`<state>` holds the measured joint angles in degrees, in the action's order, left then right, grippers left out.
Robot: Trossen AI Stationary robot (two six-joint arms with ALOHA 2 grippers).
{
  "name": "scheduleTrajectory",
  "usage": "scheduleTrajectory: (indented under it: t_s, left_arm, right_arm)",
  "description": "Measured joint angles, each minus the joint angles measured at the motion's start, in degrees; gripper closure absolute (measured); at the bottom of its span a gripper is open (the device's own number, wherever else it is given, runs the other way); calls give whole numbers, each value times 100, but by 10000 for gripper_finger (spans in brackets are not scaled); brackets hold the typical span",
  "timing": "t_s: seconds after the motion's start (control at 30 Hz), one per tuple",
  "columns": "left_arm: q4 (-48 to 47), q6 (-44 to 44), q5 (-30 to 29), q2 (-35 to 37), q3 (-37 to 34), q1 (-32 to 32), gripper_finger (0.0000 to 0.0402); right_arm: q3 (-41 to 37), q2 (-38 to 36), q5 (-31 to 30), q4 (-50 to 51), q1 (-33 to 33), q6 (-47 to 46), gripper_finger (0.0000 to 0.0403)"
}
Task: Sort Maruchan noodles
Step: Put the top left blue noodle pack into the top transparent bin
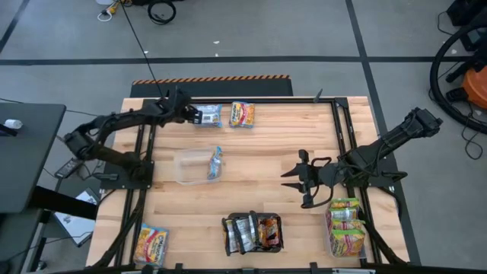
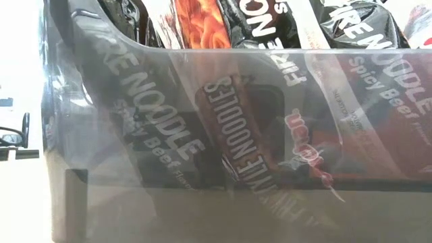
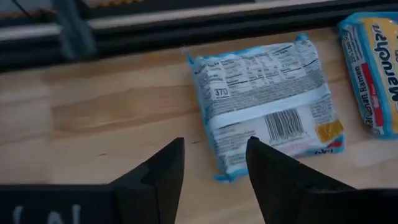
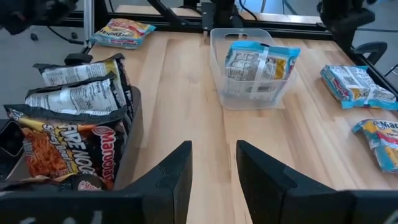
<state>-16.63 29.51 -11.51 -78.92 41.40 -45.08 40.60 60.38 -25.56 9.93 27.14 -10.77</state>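
Observation:
A blue-silver Maruchan packet (image 3: 264, 102) lies flat, barcode side up, near the table's far edge (image 1: 207, 115). My left gripper (image 3: 214, 168) is open just short of it, one corner of the packet showing between the fingers; I see no contact. A blue-and-yellow packet (image 1: 242, 114) lies flat beside it (image 3: 376, 68). A clear tub (image 1: 199, 166) holds one blue packet (image 4: 252, 62), leaning on the tub's wall. My right gripper (image 1: 304, 179) hangs open over bare wood (image 4: 213, 155). An orange-yellow packet (image 1: 151, 243) lies at the near left corner.
A tub of dark brown-black packets (image 1: 253, 232) stands at the near edge and fills the low view (image 2: 236, 121). A tub of yellow-green packets (image 1: 346, 226) sits at the near right. Dark rails (image 1: 338, 129) frame the table. Bare wood lies between the tubs.

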Motion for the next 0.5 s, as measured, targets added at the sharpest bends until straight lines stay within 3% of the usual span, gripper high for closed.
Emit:
scheduleTrajectory:
  t_s: [0.1, 0.23, 0.37, 0.5]
  left_arm:
    - [236, 127, 408, -310, -90, -165, 223]
    - [509, 136, 416, -640, -80, -201, 223]
    - [661, 207, 842, -886, -80, -194, 223]
    - [731, 464, 708, -1147, -61, -125, 223]
  right_arm:
    - [0, 0, -13, -32, -6, 29, 273]
    - [0, 0, -12, -54, -30, 73, 273]
    - [0, 0, 9, -52, -34, 79, 273]
    - [0, 0, 11, -45, -35, 86, 273]
